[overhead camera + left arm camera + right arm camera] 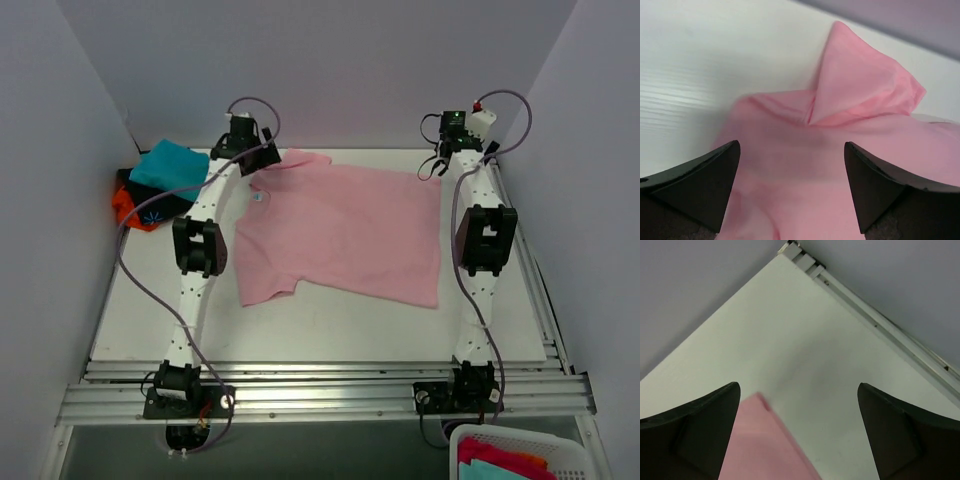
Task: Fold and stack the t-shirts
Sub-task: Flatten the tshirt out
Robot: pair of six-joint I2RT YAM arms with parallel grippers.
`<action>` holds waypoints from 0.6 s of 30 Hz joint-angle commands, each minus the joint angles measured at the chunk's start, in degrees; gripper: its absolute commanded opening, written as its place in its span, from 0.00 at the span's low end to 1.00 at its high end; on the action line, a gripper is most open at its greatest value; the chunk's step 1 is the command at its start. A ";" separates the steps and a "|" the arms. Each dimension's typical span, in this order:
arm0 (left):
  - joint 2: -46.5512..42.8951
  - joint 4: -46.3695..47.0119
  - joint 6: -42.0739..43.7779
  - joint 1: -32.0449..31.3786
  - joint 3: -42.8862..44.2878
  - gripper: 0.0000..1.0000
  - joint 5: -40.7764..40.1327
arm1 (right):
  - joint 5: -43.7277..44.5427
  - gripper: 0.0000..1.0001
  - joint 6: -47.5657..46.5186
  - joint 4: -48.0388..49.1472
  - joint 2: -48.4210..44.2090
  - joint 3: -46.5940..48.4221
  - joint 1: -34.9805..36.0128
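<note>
A light-pink t-shirt (340, 235) lies spread flat on the white table (330, 325), its collar toward the far left. My left gripper (262, 152) hovers over the far-left sleeve and collar area. In the left wrist view that gripper (792, 185) is open, with pink cloth (860, 90) below the gap and a sleeve fold sticking up ahead. My right gripper (437, 165) is over the shirt's far-right corner. In the right wrist view it (797, 430) is open, and the pink corner (765, 445) lies by its left finger. Neither gripper holds anything.
At the far left lies a pile of other t-shirts: teal (170, 165) on top, black with a blue starburst (150, 208), orange-red (122, 205). A white basket (560, 452) holding teal and pinkish-red cloth sits at the near right. Walls enclose the table on three sides.
</note>
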 commanded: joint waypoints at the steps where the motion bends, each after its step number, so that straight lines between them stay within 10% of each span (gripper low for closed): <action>1: -10.14 7.07 1.11 2.22 -1.23 0.94 -4.52 | 11.44 1.00 0.06 -9.26 3.35 17.46 -1.75; 12: -26.32 -0.80 5.27 -0.58 -8.51 0.94 -17.09 | 6.10 1.00 2.23 -2.05 -15.44 -3.76 -3.59; 18: -37.91 -7.23 -0.97 -4.01 -32.65 0.94 -26.65 | -8.84 0.99 11.81 -3.72 -28.53 -22.03 -3.16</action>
